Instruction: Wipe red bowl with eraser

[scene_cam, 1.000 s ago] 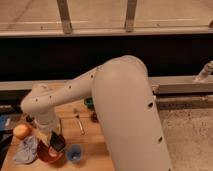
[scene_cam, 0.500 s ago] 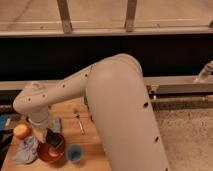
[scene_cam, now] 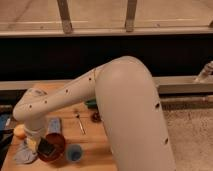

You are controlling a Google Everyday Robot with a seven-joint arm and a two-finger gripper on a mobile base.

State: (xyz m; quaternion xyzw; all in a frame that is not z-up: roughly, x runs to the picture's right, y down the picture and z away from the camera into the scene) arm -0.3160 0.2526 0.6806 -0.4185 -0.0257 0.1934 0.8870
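One arm bent low; fingers (scene_cam: 44, 145) shut above red bowl (scene_cam: 57, 146).

This looks like a lab or office test area in a large building. A small wooden surface (scene_cam: 95, 150) stands against a long low ledge (scene_cam: 175, 85) under a glass wall with metal posts (scene_cam: 65, 17), and speckled carpet (scene_cam: 190, 135) covers the floor beside it. The surface holds a staged scatter of small items: a bowl (scene_cam: 54, 146), a blue cup (scene_cam: 74, 152), a sponge (scene_cam: 54, 124), a fork (scene_cam: 80, 122). A white robot arm (scene_cam: 120, 110) reaches over them, its claw (scene_cam: 42, 145) down at the bowl.
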